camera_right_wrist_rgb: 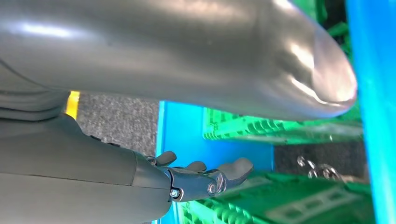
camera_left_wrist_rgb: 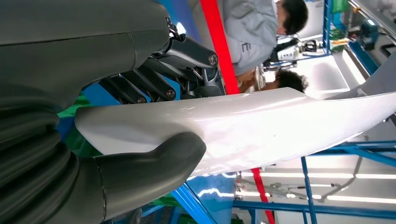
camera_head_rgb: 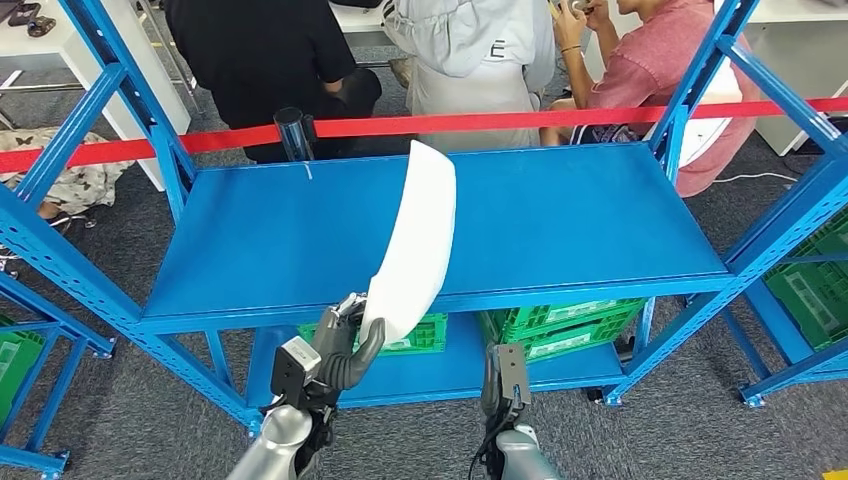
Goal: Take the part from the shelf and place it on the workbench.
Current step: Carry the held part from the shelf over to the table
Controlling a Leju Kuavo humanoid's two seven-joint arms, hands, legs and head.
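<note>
A long curved white part [camera_head_rgb: 417,240] stands up from my left hand [camera_head_rgb: 342,352], which grips its lower end just in front of the blue shelf [camera_head_rgb: 560,215]. Seen from the left wrist, the grey thumb [camera_left_wrist_rgb: 154,170] presses one face of the white part [camera_left_wrist_rgb: 261,128] and the darker fingers [camera_left_wrist_rgb: 159,86] close on the other. My right hand [camera_head_rgb: 505,385] hangs low at the shelf's front edge. Through the right wrist camera its fingers [camera_right_wrist_rgb: 210,175] are spread with nothing between them.
Green crates [camera_head_rgb: 570,325] sit on the lower shelf level, more at the right [camera_head_rgb: 820,285]. A red barrier tape [camera_head_rgb: 520,122] runs behind the shelf, with several people [camera_head_rgb: 470,60] beyond it. Grey carpet [camera_head_rgb: 150,420] lies around the rack legs.
</note>
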